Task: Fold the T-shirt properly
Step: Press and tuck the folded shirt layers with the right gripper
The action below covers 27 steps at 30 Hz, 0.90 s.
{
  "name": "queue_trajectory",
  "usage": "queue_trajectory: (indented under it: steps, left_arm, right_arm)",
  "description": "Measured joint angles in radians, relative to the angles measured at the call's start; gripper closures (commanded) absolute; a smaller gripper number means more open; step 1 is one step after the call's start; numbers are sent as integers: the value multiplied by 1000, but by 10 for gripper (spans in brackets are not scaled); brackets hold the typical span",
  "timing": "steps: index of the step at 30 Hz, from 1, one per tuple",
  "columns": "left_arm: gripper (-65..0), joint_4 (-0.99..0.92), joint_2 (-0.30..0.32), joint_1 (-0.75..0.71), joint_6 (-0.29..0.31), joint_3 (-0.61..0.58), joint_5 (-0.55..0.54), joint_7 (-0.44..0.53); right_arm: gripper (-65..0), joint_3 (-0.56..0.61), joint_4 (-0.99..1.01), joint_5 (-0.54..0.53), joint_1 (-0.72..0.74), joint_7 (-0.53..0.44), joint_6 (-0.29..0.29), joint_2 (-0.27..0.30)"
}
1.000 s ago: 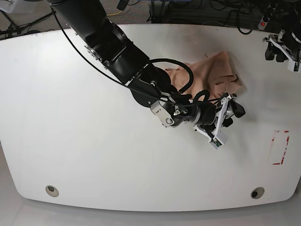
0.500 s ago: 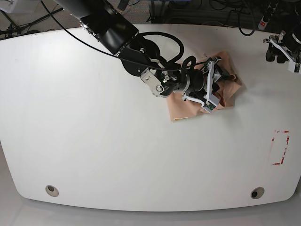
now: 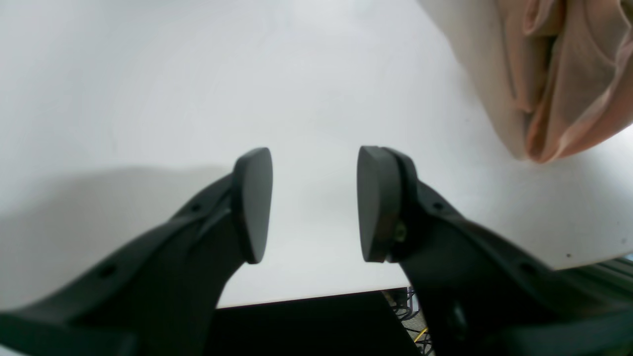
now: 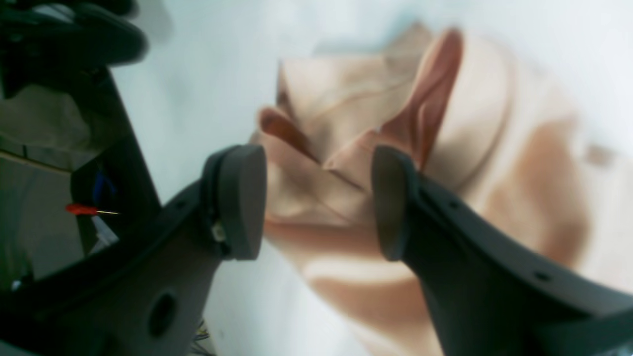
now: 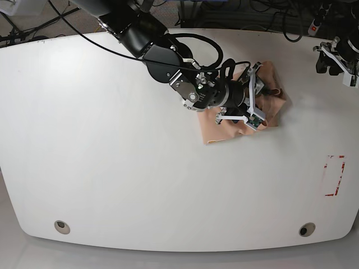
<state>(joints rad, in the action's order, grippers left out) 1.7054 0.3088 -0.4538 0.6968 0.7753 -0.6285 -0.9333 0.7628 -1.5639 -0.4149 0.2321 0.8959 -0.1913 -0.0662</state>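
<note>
The peach T-shirt (image 5: pixel 222 130) lies crumpled in a bunched heap on the white table (image 5: pixel 112 157), right of centre. My right gripper (image 5: pixel 268 103) hovers over the heap's right part. In the right wrist view it (image 4: pixel 316 202) is open, with its jaws set either side of a raised fold of the T-shirt (image 4: pixel 470 148); I see no grip. My left gripper (image 5: pixel 330 63) is at the table's far right edge, apart from the cloth. In the left wrist view it (image 3: pixel 314 202) is open and empty over bare table, with the T-shirt (image 3: pixel 568 74) at the upper right.
The right arm's black links and cables (image 5: pixel 151 45) stretch from the far left across the table and cover part of the shirt. A red tape mark (image 5: pixel 335 175) is near the right edge. Two round holes (image 5: pixel 61 226) (image 5: pixel 306 229) sit near the front edge.
My right gripper has moved from in front of the shirt back to over its right part, and a flat front-left flap of the shirt now shows. The left arm has not moved.
</note>
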Motion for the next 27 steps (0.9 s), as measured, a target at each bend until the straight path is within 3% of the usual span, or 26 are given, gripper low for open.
queue_trajectory:
  steps: [5, 11, 18, 22, 27]
  left_arm:
    - [-257, 0, 0, 0, 0, 0, 0, 0]
    - [-257, 0, 1, 0, 0, 0, 0, 0]
    - [-257, 0, 0, 0, 0, 0, 0, 0]
    - [-257, 0, 0, 0, 0, 1, 0, 0]
    - [-257, 0, -1, -1, 0, 2, 0, 0]
  right_arm:
    - [-314, -4, 42, 5, -6, -1, 39, 14]
    - [-314, 2, 115, 0, -19, -43, 37, 10]
    - [-314, 7, 236, -4, 10, -100, 37, -66]
    - [-314, 9, 240, -10, 46, -118, 35, -81]
    - [-314, 6, 266, -145, 127, -204, 45, -71]
